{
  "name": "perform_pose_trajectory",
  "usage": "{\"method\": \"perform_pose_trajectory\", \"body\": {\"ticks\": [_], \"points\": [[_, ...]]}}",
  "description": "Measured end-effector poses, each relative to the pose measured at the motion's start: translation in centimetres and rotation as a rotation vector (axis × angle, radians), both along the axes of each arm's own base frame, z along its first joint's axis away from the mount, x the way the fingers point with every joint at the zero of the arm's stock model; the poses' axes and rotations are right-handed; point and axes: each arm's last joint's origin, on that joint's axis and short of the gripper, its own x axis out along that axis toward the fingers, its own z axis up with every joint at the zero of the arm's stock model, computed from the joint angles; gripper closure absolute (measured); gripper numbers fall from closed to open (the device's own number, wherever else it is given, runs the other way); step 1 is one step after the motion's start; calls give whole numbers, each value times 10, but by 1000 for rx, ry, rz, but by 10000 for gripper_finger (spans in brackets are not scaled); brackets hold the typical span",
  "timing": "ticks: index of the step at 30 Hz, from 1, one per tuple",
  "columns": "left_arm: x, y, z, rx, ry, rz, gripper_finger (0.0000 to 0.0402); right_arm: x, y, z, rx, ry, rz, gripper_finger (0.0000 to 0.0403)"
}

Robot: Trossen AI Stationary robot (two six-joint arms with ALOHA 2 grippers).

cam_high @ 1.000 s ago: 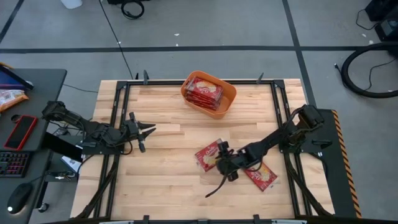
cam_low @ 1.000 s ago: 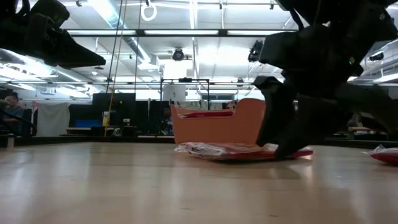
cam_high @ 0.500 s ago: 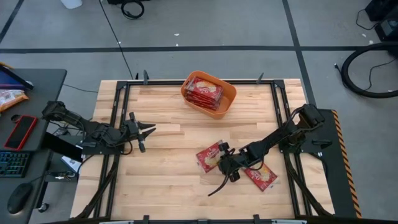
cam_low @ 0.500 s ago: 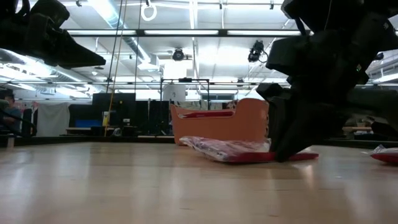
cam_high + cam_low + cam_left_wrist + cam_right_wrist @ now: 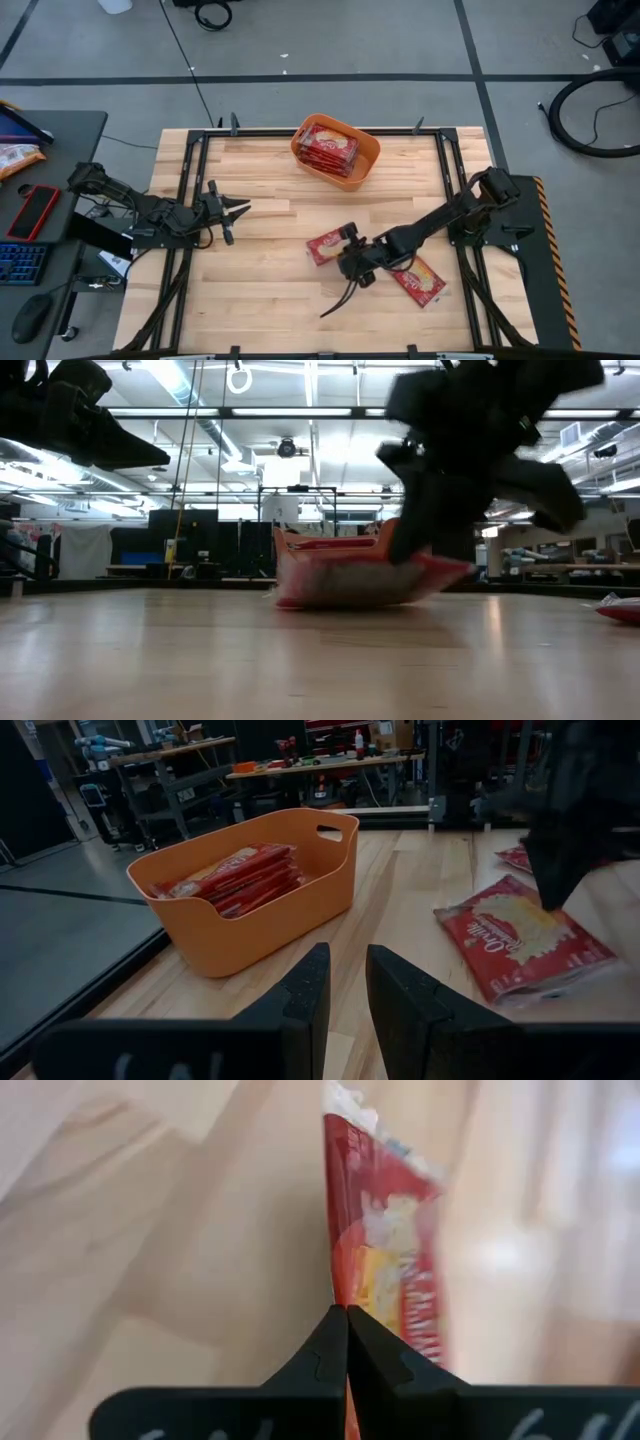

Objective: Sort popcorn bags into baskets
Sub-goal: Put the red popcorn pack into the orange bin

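We noted the right gripper (image 5: 349, 262) pinching a bag (image 5: 326, 246) by its edge, lifted just off the table (image 5: 260, 285), mid-table, well short of the basket (image 5: 366, 162). The bag looked light, thin and limp; an edge pinch seemed right. Left gripper (image 5: 236, 209) hovered spread at the left. Another bag (image 5: 424, 284) lay near.

Wooden tabletop (image 5: 270, 270): orange basket (image 5: 336, 148) at far edge, centre; one popcorn bag (image 5: 420, 282) lying near right edge.
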Motion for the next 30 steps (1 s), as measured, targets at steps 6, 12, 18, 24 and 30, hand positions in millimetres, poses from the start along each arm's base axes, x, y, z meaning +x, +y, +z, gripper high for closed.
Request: {"method": "perform_pose_trajectory", "body": {"ticks": [6,12,18,24,30], "points": [[0,0,0,0,0,0,328,21,-2,42,-99,-7,-16,399],[0,0,0,0,0,0,328,35,-15,71,-128,-29,-43,400],[0,0,0,0,0,0,328,42,-33,80,-213,-17,-75,401],[0,0,0,0,0,0,328,53,-57,100,-275,-50,-127,401],[0,0,0,0,0,0,328,63,-90,130,-417,-89,-224,401]]}}
